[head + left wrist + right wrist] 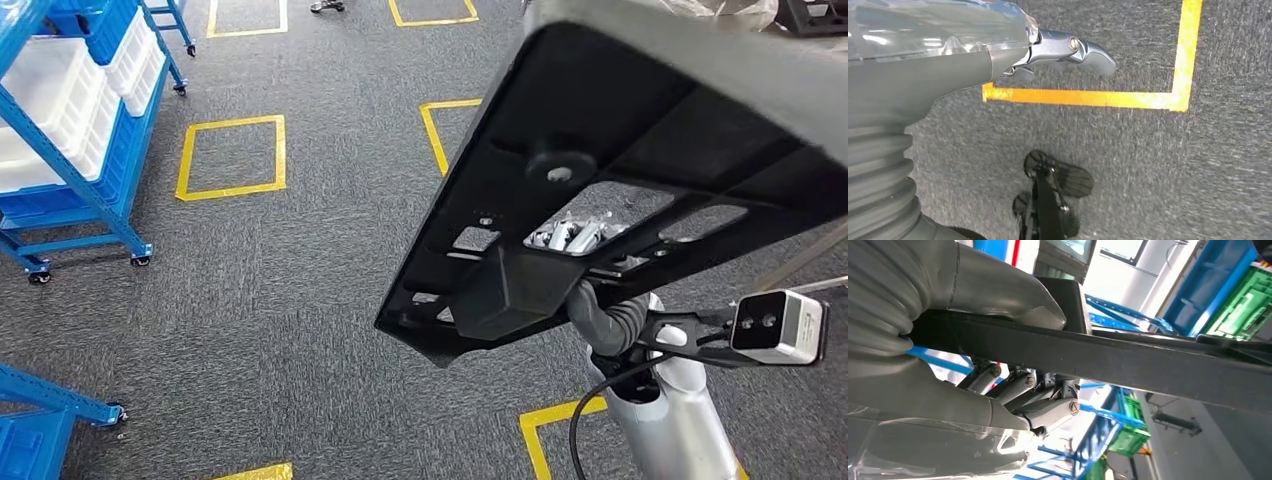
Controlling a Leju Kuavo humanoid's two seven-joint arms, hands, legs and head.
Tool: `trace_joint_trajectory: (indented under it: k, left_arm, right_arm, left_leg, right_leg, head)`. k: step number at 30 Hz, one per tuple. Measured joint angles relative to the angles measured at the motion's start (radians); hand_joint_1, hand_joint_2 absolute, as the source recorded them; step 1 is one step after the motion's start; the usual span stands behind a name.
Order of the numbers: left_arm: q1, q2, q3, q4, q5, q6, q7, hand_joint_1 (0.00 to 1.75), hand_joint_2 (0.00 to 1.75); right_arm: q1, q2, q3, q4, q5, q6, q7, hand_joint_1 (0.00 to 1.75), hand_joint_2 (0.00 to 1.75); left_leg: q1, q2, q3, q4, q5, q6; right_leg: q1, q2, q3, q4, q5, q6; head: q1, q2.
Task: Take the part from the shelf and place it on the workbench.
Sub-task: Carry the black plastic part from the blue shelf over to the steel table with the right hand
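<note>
My right robot hand point(1013, 405) grips the part point(620, 180), a black flat frame: thumb on one face, fingers point(1048, 412) under the other. In head view it's carried high, long axis from 7 to 2 o'clock, w/ my hand near its 6 o'clock edge. Left robot hand point(1058, 50) hangs over the carpet, holding nothing, fingers loosely apart. No bench visible yet; I'd guess I need to turn.
</note>
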Motion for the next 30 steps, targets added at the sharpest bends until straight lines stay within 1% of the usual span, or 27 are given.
trace_joint_trajectory:
  k: [1,2,3,4,5,6,7,8,9,11,12,14,15,16,17,18,19,20,21,22,23,24,25,26,27,28,30]
  left_arm:
    - [0.001,-0.001,0.003,0.0,0.005,0.004,0.002,0.0,1.75]
    - [0.001,-0.003,0.006,0.0,0.009,0.008,0.004,0.0,1.75]
    - [0.001,-0.004,0.009,0.0,0.012,0.01,0.006,0.0,1.75]
    - [0.001,-0.006,0.011,0.0,0.014,0.011,0.006,0.0,1.75]
    - [0.001,-0.008,0.012,0.0,0.015,0.012,0.007,0.0,1.75]
    - [0.001,-0.011,0.013,0.0,0.015,0.012,0.007,0.0,1.75]
    - [0.001,-0.014,0.014,0.0,0.015,0.012,0.007,0.0,1.75]
    - [0.001,-0.015,0.016,0.0,0.015,0.012,0.007,0.0,1.75]
    - [0.0,-0.017,0.017,0.0,0.015,0.011,0.007,0.0,1.75]
    - [-0.002,-0.019,0.02,0.0,0.013,0.009,0.007,0.0,1.75]
    - [-0.003,-0.02,0.02,0.0,0.011,0.007,0.007,0.0,1.75]
    - [-0.003,-0.02,0.02,0.0,0.005,0.002,0.005,0.0,1.75]
    - [-0.001,-0.02,0.02,0.0,0.003,-0.001,0.004,0.0,1.75]
    - [0.001,-0.019,0.02,0.0,0.001,-0.003,0.004,0.0,1.75]
    - [0.004,-0.019,0.02,0.0,0.0,-0.006,0.003,0.0,1.75]
    - [0.005,-0.018,0.02,0.0,-0.002,-0.009,0.001,0.0,1.75]
    - [0.005,-0.017,0.02,0.0,-0.004,-0.011,0.0,0.0,1.75]
    - [0.005,-0.016,0.02,0.0,-0.006,-0.014,-0.002,0.0,1.75]
    - [0.005,-0.014,0.02,0.0,-0.008,-0.016,-0.004,0.0,1.75]
    - [0.005,-0.012,0.02,0.0,-0.01,-0.018,-0.005,0.0,1.75]
    - [0.006,-0.01,0.02,0.0,-0.012,-0.02,-0.006,0.0,1.75]
    - [0.006,-0.009,0.02,0.0,-0.014,-0.021,-0.007,0.0,1.75]
    - [0.006,-0.008,0.02,0.0,-0.015,-0.021,-0.008,0.0,1.75]
    - [0.006,-0.006,0.02,0.0,-0.015,-0.021,-0.009,0.0,1.75]
    - [0.005,-0.005,0.02,0.0,-0.014,-0.02,-0.009,0.0,1.75]
    - [0.004,-0.004,0.02,0.0,-0.014,-0.02,-0.009,0.0,1.75]
    - [0.005,-0.001,0.02,0.0,-0.013,-0.02,-0.009,0.0,1.75]
  right_arm:
    - [-0.011,0.003,0.002,0.008,-0.006,-0.002,0.004,1.75,1.75]
    - [-0.019,0.006,0.003,0.015,-0.013,-0.003,0.008,1.75,1.75]
    - [-0.025,0.007,0.004,0.021,-0.019,-0.004,0.013,1.75,1.75]
    - [-0.031,0.008,0.004,0.024,-0.024,-0.004,0.017,1.75,1.75]
    - [-0.037,0.008,0.004,0.027,-0.028,-0.003,0.021,1.75,1.75]
    - [-0.044,0.008,0.004,0.028,-0.031,-0.003,0.024,1.75,1.75]
    - [-0.051,0.008,0.004,0.028,-0.033,-0.002,0.025,1.75,1.75]
    - [-0.057,0.008,0.004,0.029,-0.035,-0.002,0.026,1.75,1.75]
    - [-0.06,0.008,0.003,0.029,-0.037,-0.002,0.026,1.75,1.75]
    - [-0.058,0.008,-0.003,0.025,-0.038,-0.002,0.025,1.75,1.75]
    - [-0.053,0.007,-0.009,0.02,-0.038,-0.003,0.025,1.75,1.75]
    - [-0.044,0.006,-0.021,0.008,-0.038,-0.003,0.024,1.75,1.75]
    - [-0.038,0.005,-0.025,0.004,-0.038,-0.003,0.024,1.75,1.75]
    - [-0.032,0.004,-0.027,0.002,-0.037,-0.003,0.024,1.75,1.75]
    - [-0.022,0.004,-0.029,0.001,-0.036,-0.003,0.024,1.75,1.75]
    - [-0.011,0.003,-0.033,-0.002,-0.033,-0.003,0.023,1.75,1.75]
    - [0.0,0.002,-0.037,-0.005,-0.031,-0.003,0.021,1.75,1.75]
    - [0.011,0.0,-0.043,-0.01,-0.028,-0.003,0.016,1.75,1.75]
    - [0.023,-0.002,-0.049,-0.016,-0.023,-0.003,0.007,1.75,1.75]
    - [0.036,-0.005,-0.056,-0.022,-0.017,-0.002,-0.004,1.75,1.75]
    - [0.052,-0.008,-0.064,-0.028,-0.007,0.0,-0.018,1.75,1.75]
    - [0.07,-0.011,-0.072,-0.035,0.004,0.003,-0.032,1.75,1.75]
    - [0.089,-0.014,-0.079,-0.042,0.015,0.006,-0.043,1.75,1.75]
    - [0.108,-0.018,-0.087,-0.05,0.026,0.009,-0.053,1.75,1.75]
    - [0.126,-0.021,-0.095,-0.058,0.034,0.011,-0.06,1.75,1.75]
    - [0.139,-0.025,-0.102,-0.065,0.04,0.012,-0.065,1.75,1.75]
    - [0.154,-0.03,-0.113,-0.074,0.045,0.012,-0.07,1.75,1.75]
  left_leg:
    - [-0.001,0.011,0.001,0.0,-0.002,0.001]
    - [-0.002,0.022,0.001,0.0,-0.004,0.002]
    - [-0.002,0.033,0.003,0.0,-0.007,0.001]
    - [-0.002,0.044,0.007,0.0,-0.01,0.0]
    - [-0.003,0.054,0.013,0.0,-0.014,-0.001]
    - [-0.003,0.064,0.02,0.0,-0.019,-0.003]
    - [-0.005,0.074,0.026,0.0,-0.024,-0.006]
    - [-0.007,0.083,0.03,-0.001,-0.028,-0.011]
    - [-0.008,0.093,0.034,-0.001,-0.032,-0.016]
    - [-0.008,0.113,0.042,-0.005,-0.039,-0.027]
    - [-0.007,0.108,0.045,-0.001,-0.044,-0.032]
    - [-0.004,0.061,0.025,0.057,-0.08,-0.039]
    - [-0.002,0.031,-0.002,0.116,-0.108,-0.041]
    - [0.0,0.014,-0.04,0.187,-0.137,-0.042]
    - [0.001,0.007,-0.076,0.248,-0.155,-0.044]
    - [0.001,0.005,-0.1,0.28,-0.155,-0.046]
    - [0.002,0.004,-0.107,0.276,-0.135,-0.048]
    - [0.003,0.0,-0.096,0.234,-0.098,-0.049]
    - [0.005,-0.014,-0.071,0.165,-0.055,-0.049]
    - [0.008,-0.041,-0.046,0.104,-0.025,-0.05]
    - [0.012,-0.065,-0.026,0.056,-0.008,-0.048]
    - [0.012,-0.085,-0.015,0.029,-0.005,-0.046]
    - [0.011,-0.09,-0.012,0.025,-0.011,-0.042]
    - [0.009,-0.081,-0.009,0.021,-0.012,-0.035]
    - [0.008,-0.068,-0.006,0.016,-0.011,-0.029]
    - [0.009,-0.057,-0.001,0.01,-0.01,-0.022]
    - [0.009,-0.028,0.008,-0.001,-0.01,-0.012]
  right_leg:
    - [-0.003,-0.016,-0.038,0.07,-0.029,0.004]
    - [-0.005,-0.023,-0.07,0.124,-0.045,0.007]
    - [-0.007,-0.026,-0.086,0.147,-0.042,0.008]
    - [-0.008,-0.03,-0.079,0.125,-0.018,0.008]
    - [-0.007,-0.039,-0.051,0.066,0.021,0.004]
    - [-0.003,-0.058,-0.014,-0.011,0.058,-0.002]
    - [0.004,-0.079,0.021,-0.08,0.084,-0.01]
    - [0.011,-0.094,0.044,-0.126,0.097,-0.017]
    - [0.018,-0.101,0.052,-0.146,0.097,-0.023]
    - [0.02,-0.079,0.055,-0.154,0.095,-0.033]
    - [0.017,-0.067,0.061,-0.161,0.097,-0.036]
    - [0.008,-0.045,0.075,-0.174,0.102,-0.045]
    - [0.007,-0.035,0.078,-0.176,0.101,-0.049]
    - [0.006,-0.023,0.08,-0.176,0.1,-0.053]
    - [0.005,-0.008,0.081,-0.174,0.097,-0.054]
    - [0.005,0.007,0.082,-0.172,0.095,-0.053]
    - [0.004,0.023,0.084,-0.168,0.091,-0.051]
    - [0.003,0.037,0.086,-0.164,0.087,-0.048]
    - [0.001,0.05,0.089,-0.158,0.08,-0.044]
    - [0.0,0.062,0.089,-0.151,0.074,-0.039]
    - [-0.001,0.073,0.086,-0.143,0.068,-0.033]
    - [-0.004,0.084,0.081,-0.138,0.065,-0.027]
    - [-0.006,0.096,0.075,-0.135,0.064,-0.02]
    - [-0.01,0.108,0.071,-0.136,0.064,-0.013]
    - [-0.012,0.105,0.07,-0.134,0.063,-0.007]
    - [-0.011,0.086,0.066,-0.125,0.058,-0.002]
    - [-0.009,0.018,0.027,-0.047,0.017,0.008]
  head:
    - [0.001,0.0]
    - [0.001,0.0]
    - [0.001,0.0]
    - [0.001,0.0]
    - [0.001,0.0]
    - [0.002,0.0]
    - [0.001,0.0]
    - [0.001,0.0]
    - [0.001,0.0]
    - [0.001,0.0]
    - [0.0,0.0]
    - [0.0,0.0]
    - [-0.001,0.0]
    - [-0.002,0.0]
    - [-0.003,0.0]
    - [-0.004,0.0]
    - [-0.004,0.0]
    - [-0.004,0.0]
    - [-0.004,0.0]
    - [-0.004,0.0]
    - [-0.003,0.0]
    - [-0.003,0.0]
    - [-0.004,0.0]
    - [-0.005,0.0]
    - [-0.006,0.0]
    - [-0.004,0.0]
    - [0.0,0.0]
